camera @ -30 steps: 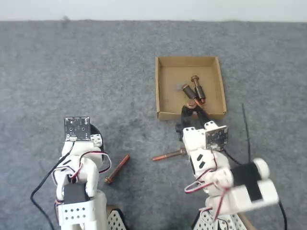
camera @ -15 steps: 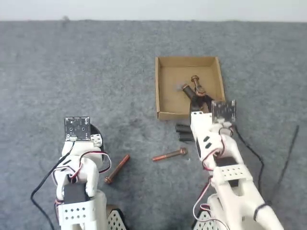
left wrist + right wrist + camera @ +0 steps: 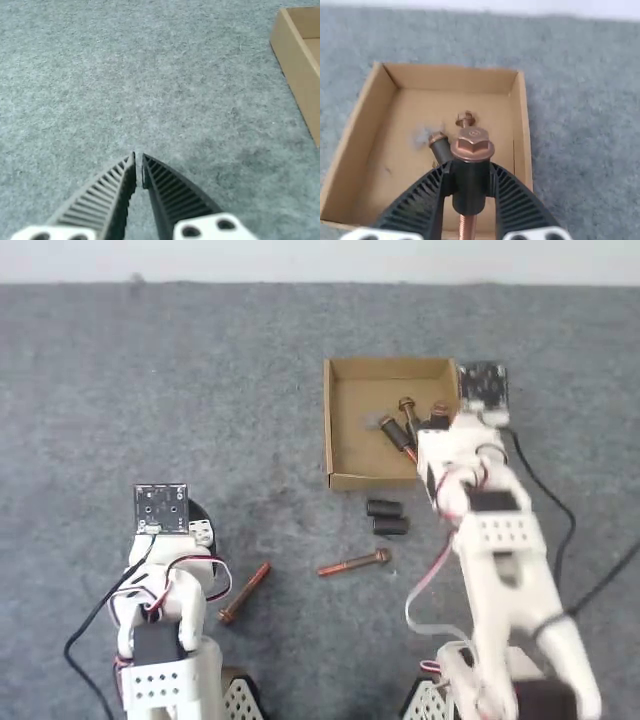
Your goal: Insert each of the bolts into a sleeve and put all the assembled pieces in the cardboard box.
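Copper bolt [image 3: 472, 141] in black sleeve [image 3: 469, 192], gripped by right hand [image 3: 470, 171], apparently above cardboard box [image 3: 522, 125].

Bright, even light throughout, with soft, faint shadows.

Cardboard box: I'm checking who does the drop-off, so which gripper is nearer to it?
Right. The right gripper holds a sleeved bolt above the cardboard box, over its interior; the left gripper sits shut over carpet, well short of the box.
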